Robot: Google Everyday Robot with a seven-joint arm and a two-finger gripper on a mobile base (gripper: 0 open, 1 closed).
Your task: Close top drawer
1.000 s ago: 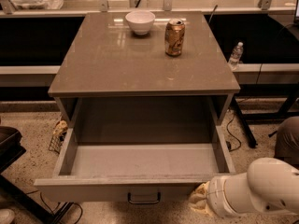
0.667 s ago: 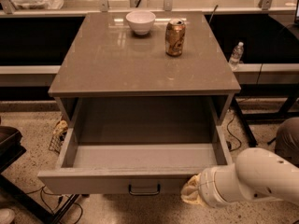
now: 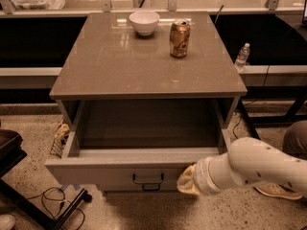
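Observation:
The top drawer [image 3: 144, 128] of a grey-beige cabinet stands pulled out toward me, with a pale inner floor and nothing in it. Its flat front panel [image 3: 105, 174] carries a small dark centre handle [image 3: 147, 178]. My white arm comes in from the lower right. My gripper [image 3: 188, 182] is at the right part of the front panel, just right of the handle and against the panel's face. Its end is a pale yellowish shape, mostly hidden by the wrist.
On the cabinet top [image 3: 120, 61] stand a white bowl [image 3: 144, 22] and a brown drink can [image 3: 179, 38]. A water bottle [image 3: 242, 56] stands on a shelf at the right. Cables [image 3: 53, 195] and a dark chair base lie on the floor at the left.
The drawer has slid back into the cabinet; less of its floor shows. My arm and gripper have moved forward and left with the front panel.

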